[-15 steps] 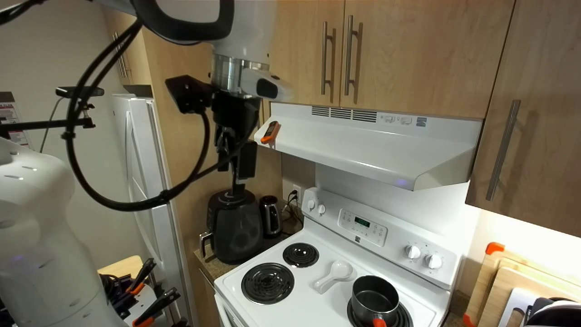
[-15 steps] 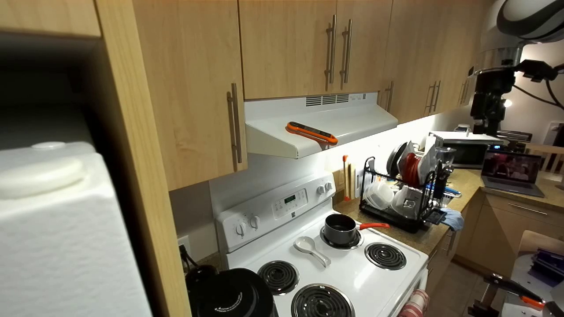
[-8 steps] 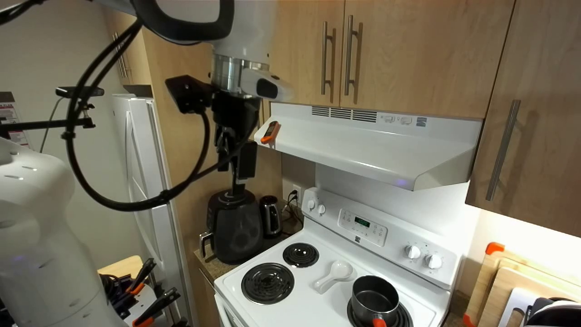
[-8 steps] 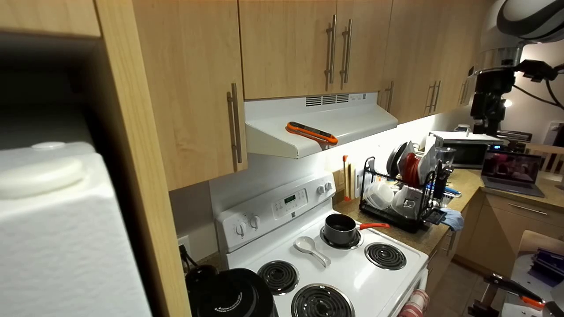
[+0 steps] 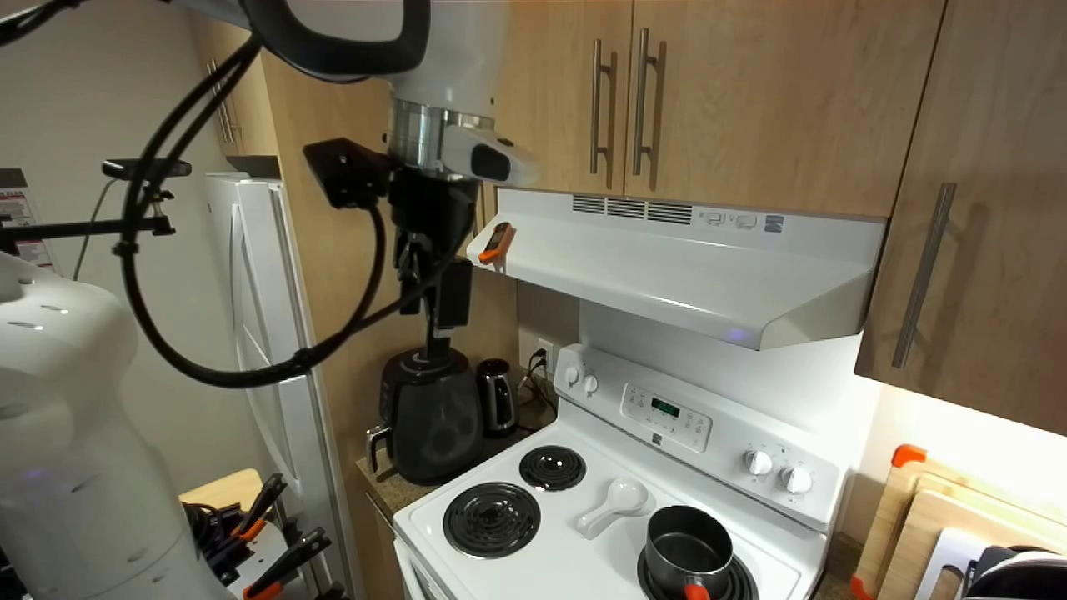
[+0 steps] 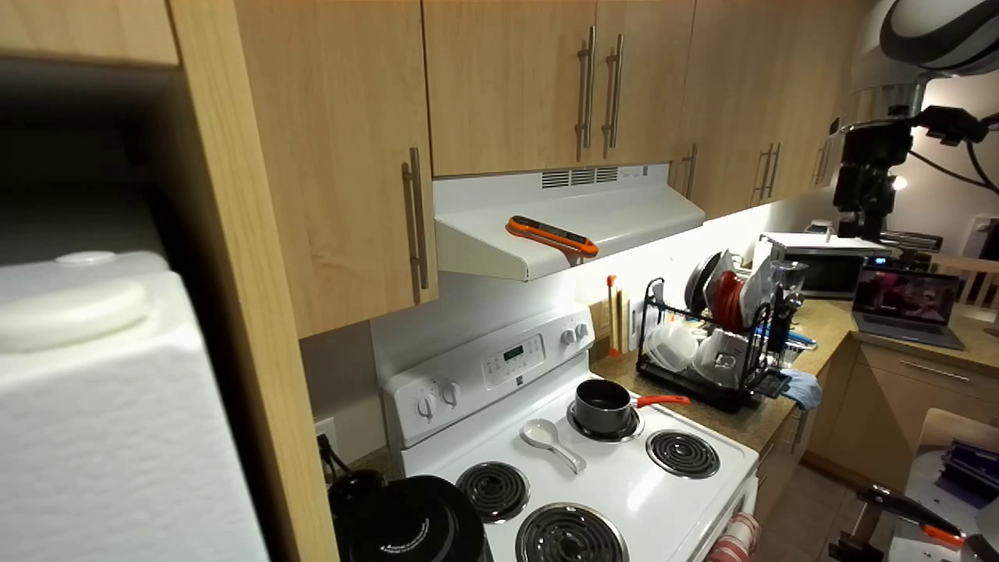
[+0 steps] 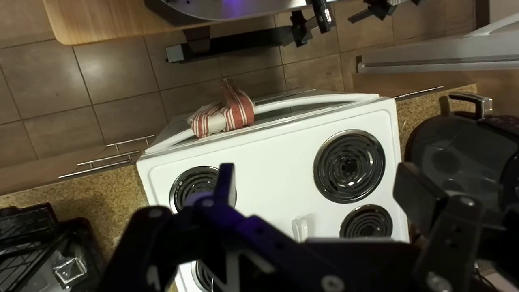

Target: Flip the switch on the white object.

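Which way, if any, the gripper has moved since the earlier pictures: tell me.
No; in an exterior view, the gripper shows no shift relative to the range hood.

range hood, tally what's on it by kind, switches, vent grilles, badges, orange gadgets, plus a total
White switches: 2
Slotted vent grilles: 3
Dark badge: 1
Orange-edged gadget: 1
Total in view on the range hood: 7
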### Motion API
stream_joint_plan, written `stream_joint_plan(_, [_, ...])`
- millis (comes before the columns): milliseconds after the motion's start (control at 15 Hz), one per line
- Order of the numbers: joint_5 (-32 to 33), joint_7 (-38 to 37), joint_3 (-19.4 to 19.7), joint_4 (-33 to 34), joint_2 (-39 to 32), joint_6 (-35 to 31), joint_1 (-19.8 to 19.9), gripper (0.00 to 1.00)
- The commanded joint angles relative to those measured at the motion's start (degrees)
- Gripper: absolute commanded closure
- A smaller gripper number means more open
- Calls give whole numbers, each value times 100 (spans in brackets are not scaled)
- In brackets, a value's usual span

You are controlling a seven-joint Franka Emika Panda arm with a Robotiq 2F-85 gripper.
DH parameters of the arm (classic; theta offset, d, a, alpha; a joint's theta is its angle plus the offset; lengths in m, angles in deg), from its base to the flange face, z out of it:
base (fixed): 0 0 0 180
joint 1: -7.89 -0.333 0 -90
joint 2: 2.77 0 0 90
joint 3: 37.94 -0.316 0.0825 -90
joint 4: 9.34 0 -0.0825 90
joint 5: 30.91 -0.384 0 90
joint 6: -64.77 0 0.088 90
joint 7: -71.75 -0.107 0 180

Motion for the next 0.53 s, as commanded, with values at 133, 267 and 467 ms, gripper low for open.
stream_joint_plan(133, [-67, 87, -87, -33, -1, -52, 50, 0])
stream_joint_plan(267, [-84, 103, -114, -77, 19, -159, 21, 0])
stream_joint_plan(467, [-98, 102, -172, -103, 1, -330, -41, 0])
